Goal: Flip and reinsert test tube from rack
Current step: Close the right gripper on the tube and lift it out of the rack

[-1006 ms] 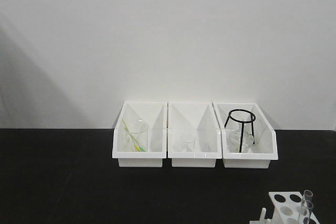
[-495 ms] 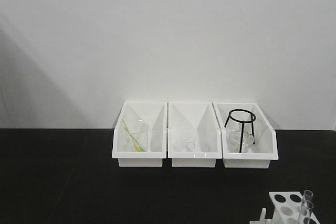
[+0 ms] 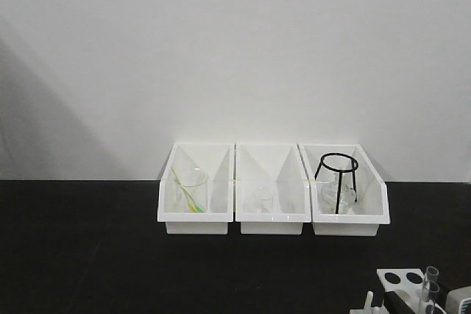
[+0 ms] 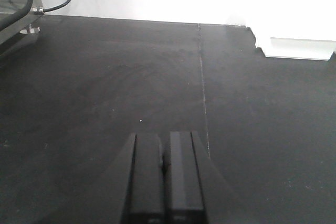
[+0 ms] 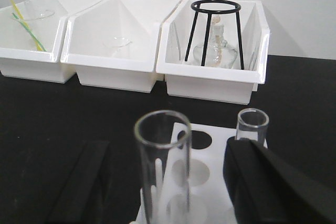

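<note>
The white rack point(image 5: 212, 163) stands on the black table and also shows at the bottom right of the front view point(image 3: 399, 282). Two clear test tubes stand upright in it. The nearer test tube point(image 5: 161, 161) is between my right gripper's black fingers point(image 5: 261, 179). The farther tube point(image 5: 252, 124) rises just behind the right finger. My right gripper point(image 5: 168, 149) is open around the nearer tube without touching it. Both tubes show in the front view point(image 3: 430, 284). My left gripper point(image 4: 164, 174) is shut and empty over bare black table.
Three white bins point(image 3: 272, 217) stand in a row at the table's back. The left bin holds a beaker with a yellow-green rod point(image 5: 29, 27), the middle one a small beaker point(image 5: 119, 43), and the right one a black tripod point(image 5: 215, 30) over a glass lamp. A cable point(image 4: 60, 1) lies far left.
A grey part of my right arm has come into the bottom right corner of the front view beside the rack. The rack and tubes have not moved.
</note>
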Robot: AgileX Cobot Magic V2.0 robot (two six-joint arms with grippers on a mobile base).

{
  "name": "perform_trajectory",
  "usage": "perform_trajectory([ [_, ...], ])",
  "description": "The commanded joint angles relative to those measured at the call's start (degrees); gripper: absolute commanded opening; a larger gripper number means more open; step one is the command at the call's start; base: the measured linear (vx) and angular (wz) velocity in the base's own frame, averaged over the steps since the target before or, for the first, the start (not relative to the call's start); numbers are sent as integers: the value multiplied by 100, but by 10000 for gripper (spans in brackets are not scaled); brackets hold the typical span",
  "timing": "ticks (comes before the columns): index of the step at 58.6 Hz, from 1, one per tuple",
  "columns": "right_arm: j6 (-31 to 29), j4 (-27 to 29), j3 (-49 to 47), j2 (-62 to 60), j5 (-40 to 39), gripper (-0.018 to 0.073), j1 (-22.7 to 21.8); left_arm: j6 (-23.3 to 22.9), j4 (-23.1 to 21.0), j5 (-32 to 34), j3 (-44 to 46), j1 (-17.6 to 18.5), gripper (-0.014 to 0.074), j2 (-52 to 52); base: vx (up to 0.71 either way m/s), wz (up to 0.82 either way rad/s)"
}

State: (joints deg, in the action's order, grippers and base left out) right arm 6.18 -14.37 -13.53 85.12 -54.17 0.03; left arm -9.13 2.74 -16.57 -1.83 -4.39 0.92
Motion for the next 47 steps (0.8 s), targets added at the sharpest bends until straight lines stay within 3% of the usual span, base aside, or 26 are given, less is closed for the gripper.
perform_trajectory([
  [1,5,14,-149,-10,-477,485,3,1,-25,495,1,41,-6,61,0,0],
  [33,-20,21,-156,-56,-671,15,3,1,-25,495,1,41,-6,61,0,0],
  [41,247,14,-201,-349,-550,-13,3,1,-25,495,1,41,-6,61,0,0],
  [47,446,-46,-386,-752,104,-11,3,1,-25,495,1,41,-6,61,0,0],
])
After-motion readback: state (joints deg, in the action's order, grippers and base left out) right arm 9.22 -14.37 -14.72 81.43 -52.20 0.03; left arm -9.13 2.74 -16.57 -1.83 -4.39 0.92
